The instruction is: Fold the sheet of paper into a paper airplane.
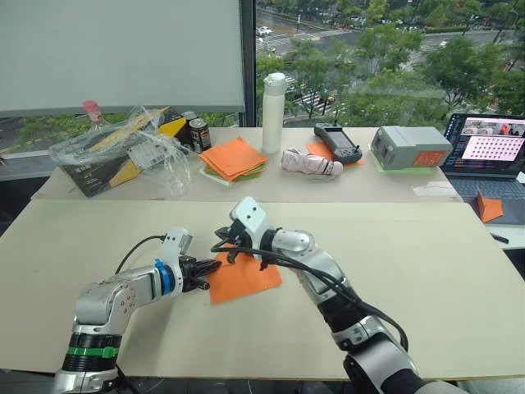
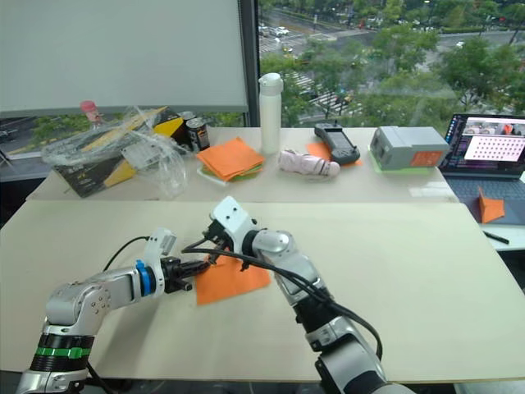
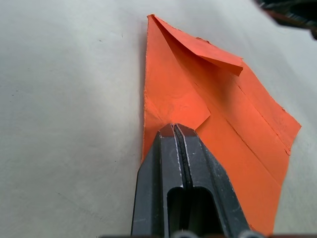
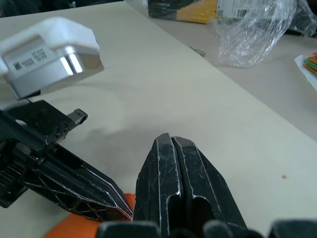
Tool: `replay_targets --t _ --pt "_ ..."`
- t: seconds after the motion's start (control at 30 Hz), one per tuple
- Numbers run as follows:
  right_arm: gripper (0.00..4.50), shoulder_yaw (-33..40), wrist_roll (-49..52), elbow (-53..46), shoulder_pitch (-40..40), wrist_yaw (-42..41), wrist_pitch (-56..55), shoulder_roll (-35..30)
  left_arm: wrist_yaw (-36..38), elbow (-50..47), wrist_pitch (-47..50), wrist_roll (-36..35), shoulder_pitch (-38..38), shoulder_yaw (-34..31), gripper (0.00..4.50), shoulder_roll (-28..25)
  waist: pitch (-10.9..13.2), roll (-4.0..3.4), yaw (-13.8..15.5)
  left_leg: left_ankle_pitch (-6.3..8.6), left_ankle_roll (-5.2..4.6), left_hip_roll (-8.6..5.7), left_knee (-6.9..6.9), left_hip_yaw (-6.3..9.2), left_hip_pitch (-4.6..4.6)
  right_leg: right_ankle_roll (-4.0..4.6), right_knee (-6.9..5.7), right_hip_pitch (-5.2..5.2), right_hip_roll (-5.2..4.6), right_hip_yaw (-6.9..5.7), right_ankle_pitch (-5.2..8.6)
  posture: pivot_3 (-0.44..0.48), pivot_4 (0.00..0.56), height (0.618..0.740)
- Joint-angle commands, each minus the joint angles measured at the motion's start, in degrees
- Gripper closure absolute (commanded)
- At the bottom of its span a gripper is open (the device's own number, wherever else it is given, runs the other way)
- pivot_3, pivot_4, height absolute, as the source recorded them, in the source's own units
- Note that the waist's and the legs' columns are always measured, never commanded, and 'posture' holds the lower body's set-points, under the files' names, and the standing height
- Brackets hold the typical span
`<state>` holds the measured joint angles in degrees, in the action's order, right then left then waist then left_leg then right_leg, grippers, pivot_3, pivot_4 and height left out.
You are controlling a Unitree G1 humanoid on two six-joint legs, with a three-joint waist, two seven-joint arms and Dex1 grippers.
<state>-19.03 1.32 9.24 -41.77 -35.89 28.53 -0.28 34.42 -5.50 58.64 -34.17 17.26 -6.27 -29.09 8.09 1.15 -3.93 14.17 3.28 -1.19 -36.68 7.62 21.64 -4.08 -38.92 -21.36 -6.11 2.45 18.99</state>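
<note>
The orange sheet of paper [image 1: 246,279] lies flat on the near table, partly folded, with one corner flap turned over [image 3: 203,48] and a smaller flap near my left fingertips. My left gripper [image 1: 215,267] is shut, its tips resting on the sheet's left edge [image 3: 173,130]. Whether it pinches the paper I cannot tell. My right gripper [image 1: 232,254] is shut with nothing between its fingers [image 4: 171,141]. It hovers just over the sheet's far-left corner, close to the left gripper [image 4: 124,208]. No finished paper airplane is in view.
On the far table are a stack of orange and green sheets [image 1: 234,158], a white bottle [image 1: 273,111], a plastic-wrapped box [image 1: 123,152], a can [image 1: 199,134], a black controller [image 1: 337,141], a grey box [image 1: 410,148] and a laptop [image 1: 490,152]. A seam separates the two tables.
</note>
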Motion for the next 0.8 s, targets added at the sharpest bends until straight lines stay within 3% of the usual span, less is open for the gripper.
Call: replay_targets --t 0.03,0.5,0.8 --pt "4.50 1.7 1.2 -3.7 -3.4 0.3 0.9 0.1 -0.5 0.6 1.4 0.6 -1.5 1.5 4.48 0.2 0.0 0.00 0.0 0.00 0.00 0.00 0.00 0.00 0.00 0.00 0.00 0.00 0.00 0.00 0.00 0.000 0.150 0.740" --pt "4.50 -1.9 -5.3 22.4 -10.0 -2.3 -15.2 -2.5 -0.3 1.5 1.1 0.9 -0.8 1.6 4.48 0.1 0.0 0.00 -0.1 0.00 0.00 0.00 0.01 -0.04 -0.01 0.00 0.01 0.01 0.00 0.01 0.00 0.000 0.150 0.740" --pt "4.50 -2.5 -6.8 27.3 -9.6 -4.3 -19.4 -0.4 -0.6 0.6 1.3 0.7 -1.5 1.2 4.48 0.1 0.0 0.00 -0.1 -0.01 0.01 0.00 0.01 -0.02 -0.01 0.00 0.00 0.01 0.00 0.00 0.00 0.000 0.150 0.740"
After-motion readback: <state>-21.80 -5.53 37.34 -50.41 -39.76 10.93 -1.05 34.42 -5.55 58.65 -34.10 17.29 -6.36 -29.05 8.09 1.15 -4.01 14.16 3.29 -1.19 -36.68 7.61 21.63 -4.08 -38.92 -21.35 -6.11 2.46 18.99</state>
